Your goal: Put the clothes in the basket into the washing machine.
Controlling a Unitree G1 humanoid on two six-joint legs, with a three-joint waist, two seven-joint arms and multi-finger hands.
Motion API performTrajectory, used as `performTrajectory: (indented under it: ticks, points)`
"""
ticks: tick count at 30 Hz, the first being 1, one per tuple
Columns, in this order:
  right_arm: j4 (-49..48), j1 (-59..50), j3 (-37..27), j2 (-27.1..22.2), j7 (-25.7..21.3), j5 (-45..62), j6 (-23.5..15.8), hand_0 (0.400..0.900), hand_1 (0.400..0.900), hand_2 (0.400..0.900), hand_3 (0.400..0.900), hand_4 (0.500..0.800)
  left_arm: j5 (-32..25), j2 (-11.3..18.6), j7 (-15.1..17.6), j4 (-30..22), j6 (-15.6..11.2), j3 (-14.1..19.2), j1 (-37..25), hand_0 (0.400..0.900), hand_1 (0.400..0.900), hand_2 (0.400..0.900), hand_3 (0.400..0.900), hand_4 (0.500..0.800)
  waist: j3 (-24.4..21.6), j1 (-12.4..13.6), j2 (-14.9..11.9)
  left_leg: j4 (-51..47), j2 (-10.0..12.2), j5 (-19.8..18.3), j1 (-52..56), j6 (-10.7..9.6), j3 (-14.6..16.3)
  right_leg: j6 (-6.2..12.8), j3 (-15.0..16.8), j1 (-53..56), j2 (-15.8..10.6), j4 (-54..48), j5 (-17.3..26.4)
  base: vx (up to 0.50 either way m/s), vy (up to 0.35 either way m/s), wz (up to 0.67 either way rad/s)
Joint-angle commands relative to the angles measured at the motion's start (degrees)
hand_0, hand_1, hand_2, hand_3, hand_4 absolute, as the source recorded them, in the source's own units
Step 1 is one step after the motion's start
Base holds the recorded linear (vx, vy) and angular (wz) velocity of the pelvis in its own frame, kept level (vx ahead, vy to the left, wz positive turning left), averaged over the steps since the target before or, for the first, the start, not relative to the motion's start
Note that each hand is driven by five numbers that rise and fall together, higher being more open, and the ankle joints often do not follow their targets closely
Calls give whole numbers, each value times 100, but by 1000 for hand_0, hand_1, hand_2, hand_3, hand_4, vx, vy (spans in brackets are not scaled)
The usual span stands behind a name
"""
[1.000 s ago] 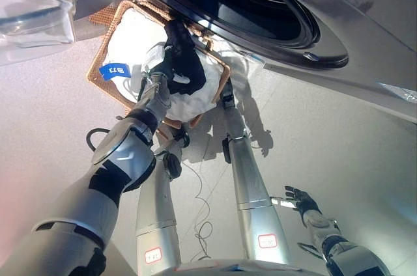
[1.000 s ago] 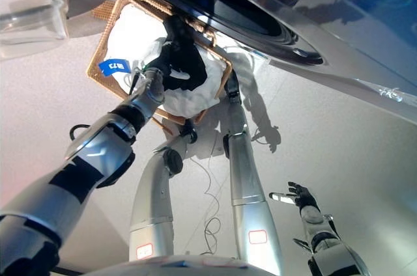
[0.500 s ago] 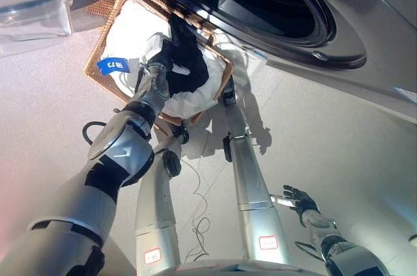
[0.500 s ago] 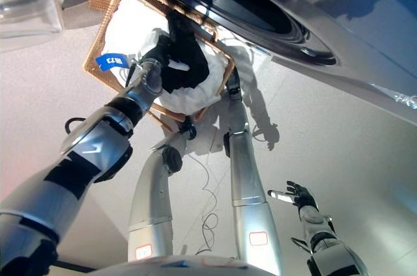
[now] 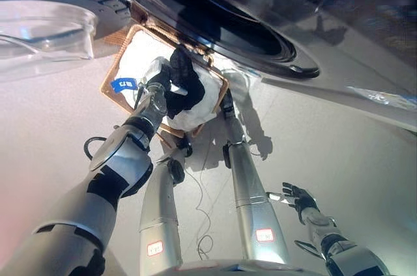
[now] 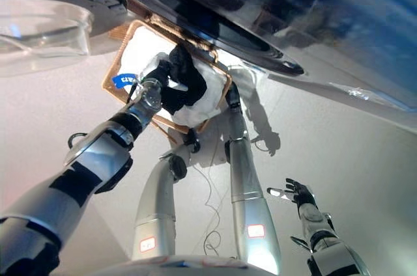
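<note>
Black garment (image 5: pixel 184 82) hangs bunched in the left hand (image 5: pixel 158 82), fingers curled tight round it, just above the white-lined wicker basket (image 5: pixel 112 68); more white cloth (image 5: pixel 195 103) lies in the basket under the hand. Washing machine (image 5: pixel 273 35) w/ dark drum opening sits right beyond the hand, its clear door (image 5: pixel 45 28) off to the left. Right hand (image 6: pixel 298 193) is well apart, low right, fingers spread, holding nothing.
</note>
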Motion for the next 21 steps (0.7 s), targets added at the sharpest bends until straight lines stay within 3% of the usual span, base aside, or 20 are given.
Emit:
performTrajectory:
  ticks: [1,3,6,9,12,15,21]
  points:
    - [92,360,58,-491,36,-168,178,900,900,900,900,800,-99,285,151,113,-199,451,-129,400,400,400,400,500,143,-38,16,-1510,-373,652,619,-110,-500,-242,-701,966,176,-76,-614,39,-36,4]
    - [35,419,26,-520,58,-211,180,900,900,900,900,800,-240,367,105,54,-249,569,-34,400,400,400,400,500,126,-41,6,-1736,-391,727,911,-138,-534,-219,-732,1305,151,-298,-549,18,-17,3]
    - [0,450,-11,-476,85,-260,157,900,900,900,900,800,-994,356,54,22,-419,1088,211,400,400,400,400,500,99,-11,-31,-2086,-443,866,1356,-199,-562,-184,-787,1773,143,-632,-477,8,-16,-2]
    - [25,461,-100,-438,78,-229,170,900,900,900,900,800,-2327,251,-156,-125,-662,1900,538,400,400,400,400,500,28,65,-41,-2390,-469,976,1688,-258,-623,-169,-822,2101,132,-874,-427,15,-36,4]
    - [107,414,-106,-422,101,-162,213,900,900,900,900,800,-3475,-7,-408,-398,-870,2357,774,400,400,400,400,500,-17,128,-61,-2607,-510,1221,1916,-261,-602,-201,-878,2325,93,-1039,-269,-35,-38,8]
    - [182,358,-79,-413,143,-41,241,900,900,900,900,800,-4155,-387,-569,-757,-1053,2548,964,400,400,400,400,500,-77,198,-67,-2730,-517,1271,2149,-278,-644,-197,-914,2589,83,-1165,-252,-11,-34,5]
    - [316,217,-8,-399,141,247,250,900,900,900,900,800,-5022,-1203,-593,-1382,-1425,2678,1181,400,400,400,400,500,-207,298,-82,-2885,-518,1302,2569,-312,-688,-210,-968,3048,82,-1316,-265,39,-34,5]
